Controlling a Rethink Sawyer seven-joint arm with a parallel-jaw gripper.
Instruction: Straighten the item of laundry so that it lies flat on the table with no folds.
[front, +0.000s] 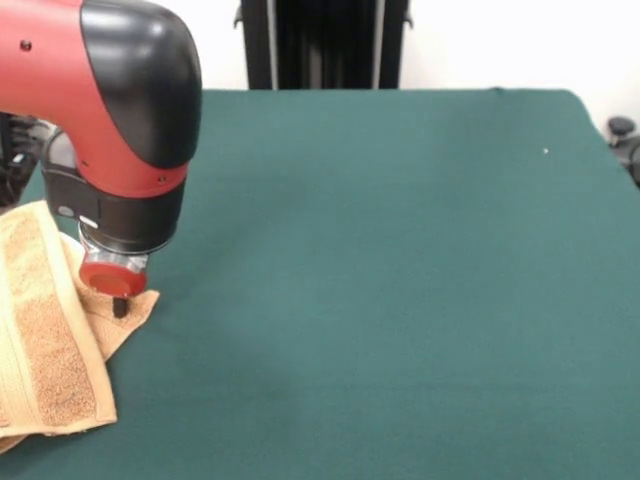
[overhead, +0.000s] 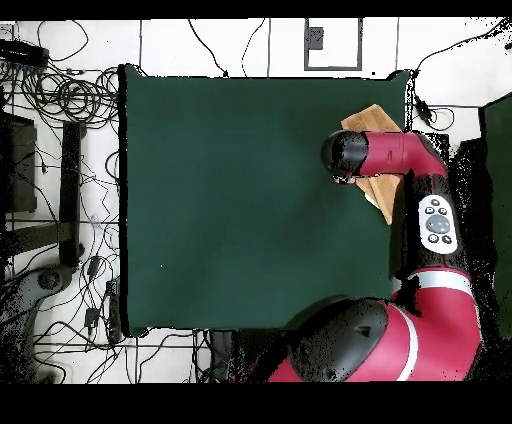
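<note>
1 towel (front: 45, 330): tan-orange terry, folded over itself, lying at the green table's (front: 400, 280) edge, at the left of the front view
Folds: a flat woven band runs along the upper layer; 1 corner pokes out from beneath it
Gripper (front: 119, 306): dark tip pointing down onto that corner; grip state cannot be told
Arm (overhead: 405, 160): red and black, covering much of the towel from overhead
</note>
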